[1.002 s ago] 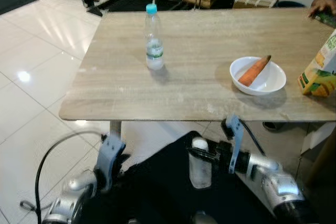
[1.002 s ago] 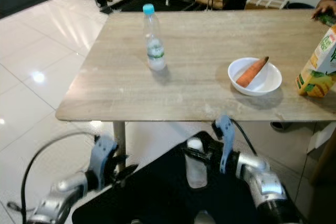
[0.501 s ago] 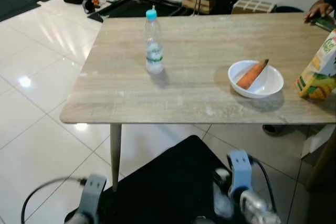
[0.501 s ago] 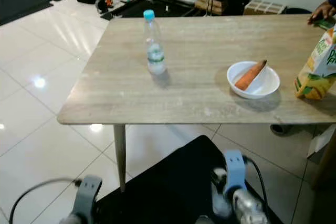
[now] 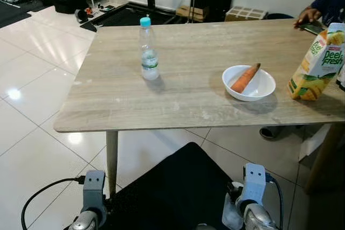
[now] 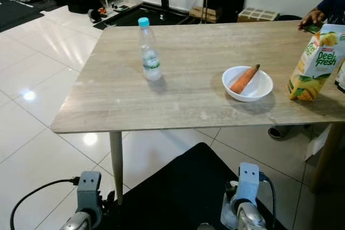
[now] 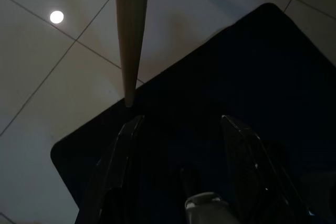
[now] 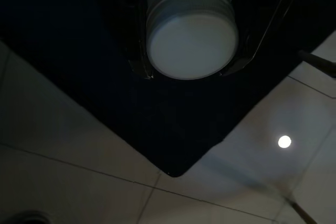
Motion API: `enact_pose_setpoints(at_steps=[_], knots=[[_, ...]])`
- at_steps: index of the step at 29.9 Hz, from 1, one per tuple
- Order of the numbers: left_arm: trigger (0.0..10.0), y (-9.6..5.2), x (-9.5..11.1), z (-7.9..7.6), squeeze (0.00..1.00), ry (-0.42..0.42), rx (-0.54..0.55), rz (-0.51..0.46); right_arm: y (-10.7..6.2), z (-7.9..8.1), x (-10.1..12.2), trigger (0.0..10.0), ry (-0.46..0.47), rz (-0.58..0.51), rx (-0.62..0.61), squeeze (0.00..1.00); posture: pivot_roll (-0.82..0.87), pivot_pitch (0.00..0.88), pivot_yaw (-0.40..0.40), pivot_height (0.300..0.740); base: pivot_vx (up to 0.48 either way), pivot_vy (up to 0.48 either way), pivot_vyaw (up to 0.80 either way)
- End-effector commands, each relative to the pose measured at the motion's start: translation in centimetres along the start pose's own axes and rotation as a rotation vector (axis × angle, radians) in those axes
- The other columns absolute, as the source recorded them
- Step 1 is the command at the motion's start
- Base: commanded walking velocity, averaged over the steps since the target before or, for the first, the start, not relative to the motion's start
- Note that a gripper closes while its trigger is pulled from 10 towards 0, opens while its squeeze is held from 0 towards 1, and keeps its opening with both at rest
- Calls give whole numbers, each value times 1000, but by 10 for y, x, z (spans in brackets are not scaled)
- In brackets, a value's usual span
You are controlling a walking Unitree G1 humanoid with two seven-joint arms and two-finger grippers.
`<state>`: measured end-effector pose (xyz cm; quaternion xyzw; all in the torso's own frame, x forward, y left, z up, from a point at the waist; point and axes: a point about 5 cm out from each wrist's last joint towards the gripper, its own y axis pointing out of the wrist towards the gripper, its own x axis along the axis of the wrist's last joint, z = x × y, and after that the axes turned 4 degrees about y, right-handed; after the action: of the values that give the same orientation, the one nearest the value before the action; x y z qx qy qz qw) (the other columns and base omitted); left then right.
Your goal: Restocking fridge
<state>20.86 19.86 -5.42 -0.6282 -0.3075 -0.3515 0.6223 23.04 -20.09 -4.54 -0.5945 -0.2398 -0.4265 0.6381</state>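
Left eye view: my head has come up and the whole scene has slid, so the bench now sits fuller in frame, with the juice carton plainly readable at the right edge. That is the camera moving, not the goods. What has really changed is my arms: a second ago the right one rode high under the bench edge with its load in mid-frame; now it has dropped to the bottom right, and the small white-capped bottle sits low beside the wrist. I judge I'm still holding it at the bench, arms tucked. Upper middle, the water bottle stands upright; right of centre, the white bowl holds a carrot. A person's hand rests at the far right corner.

Right eye view: same layout; my left jaws' wrist sits at the bottom left.

Left wrist view: the left jaws stand wide with nothing between them, above a dark mat; a bench leg runs down from the top.

Right wrist view: the right jaws clamp the bottle, its white cap dead centre between both fingers at the top of the frame, tiled floor beneath.
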Motion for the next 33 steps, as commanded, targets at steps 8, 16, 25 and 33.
enact_pose_setpoints(at_steps=[8,16,25,33], knots=[[10000,3,4,-51,0,328,-408,-23,9,31,22,10000,71,-65,257,0,-180,102,30,725,0,0,0],[10000,9,19,-76,0,530,-610,-44,6,56,27,10000,62,-89,496,0,-179,127,49,725,0,0,0],[10000,10,35,-106,0,535,-796,-74,-2,60,36,10000,213,-161,662,0,-192,141,67,725,0,0,0],[10000,5,41,-131,0,661,-989,-99,-9,79,39,1804,238,-149,853,0,-196,144,61,725,0,0,0]])
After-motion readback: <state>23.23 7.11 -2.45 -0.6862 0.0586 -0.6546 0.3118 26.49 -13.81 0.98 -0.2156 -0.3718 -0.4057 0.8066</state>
